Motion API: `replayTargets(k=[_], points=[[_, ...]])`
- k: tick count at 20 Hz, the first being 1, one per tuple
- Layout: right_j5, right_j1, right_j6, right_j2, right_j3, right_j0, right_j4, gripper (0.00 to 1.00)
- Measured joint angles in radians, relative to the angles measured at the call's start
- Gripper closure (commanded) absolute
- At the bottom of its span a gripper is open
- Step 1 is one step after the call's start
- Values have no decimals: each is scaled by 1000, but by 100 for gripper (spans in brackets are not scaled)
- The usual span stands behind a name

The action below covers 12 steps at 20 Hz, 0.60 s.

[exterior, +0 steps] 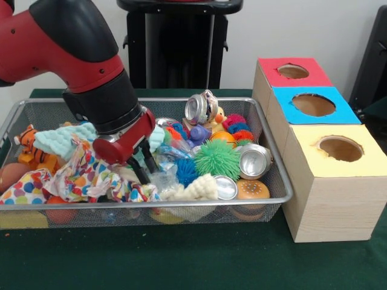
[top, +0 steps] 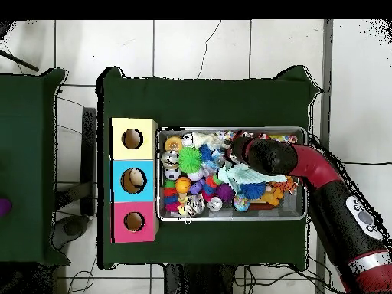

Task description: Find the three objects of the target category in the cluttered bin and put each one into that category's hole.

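The red and black arm (exterior: 91,66) reached down into the left half of the silver wire-mesh bin (exterior: 275,175), and its tool (exterior: 140,168) was sunk among the clutter there. From the front, two thin black fingers (exterior: 149,158) showed below the red wrist, their tips buried in crinkled clear plastic and a polka-dot cloth (exterior: 78,181); I could not tell how far apart they stood or whether they had hold of anything. From overhead the arm's bulk covered the tool altogether, but that view showed the whole layout: the bin (top: 230,217) on the dark green cloth-covered bench (top: 207,99), with bare green along both its long sides.

The three wooden box sections stood in a row hard against one short side of the bin, each with a round hole in a coloured top: red (exterior: 294,71), blue (exterior: 312,104) and yellow (exterior: 340,148).

The heap was soft and hard things jumbled together: a spiky green rubber ball (exterior: 216,158), a spiky blue one (exterior: 186,171), a crushed shiny metal can (exterior: 202,109) propped at the far rim, another metal can (exterior: 254,160) lying near the box end, a striped orange plush tiger (exterior: 30,148) at the far left, and a pale mint knobbly cloth (exterior: 63,140) beside the arm. Which things belonged to the target category I could not tell.
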Motion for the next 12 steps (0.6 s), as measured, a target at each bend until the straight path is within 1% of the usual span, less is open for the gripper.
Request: replayTargets(k=[5,6,8,12], points=[[3,-35,0,-3,25,-3,34,100],[8,-62,0,-3,43,-5,52,100],[10,-75,0,-3,52,-6,62,100],[30,-153,0,-3,87,-13,107,100]])
